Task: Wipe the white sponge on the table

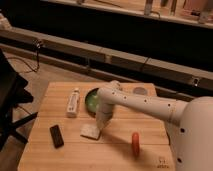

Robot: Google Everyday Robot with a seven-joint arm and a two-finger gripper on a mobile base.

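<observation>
— Sponge first: where does it sit in the camera view?

— White sponge lies flat on the counter, a little left of the middle, as a small off-white rectangular block with soft-looking edges and a slightly paler top face.

— And the end effector?

— End effector comes straight down onto the sponge's upper right part, at the tip of the white arm that reaches in from the right. Its grip is closed; it merges with the sponge where they meet.

— What lies around it?

— Black slab rests near the sponge to its left, apart from it. White tube lies further back on the left, its pale cap pointing away. Green bowl sits just behind the arm's wrist, partly hidden by it. Orange object lies to the right of the sponge, well apart. Small dark logo marks the counter's near right corner.
</observation>
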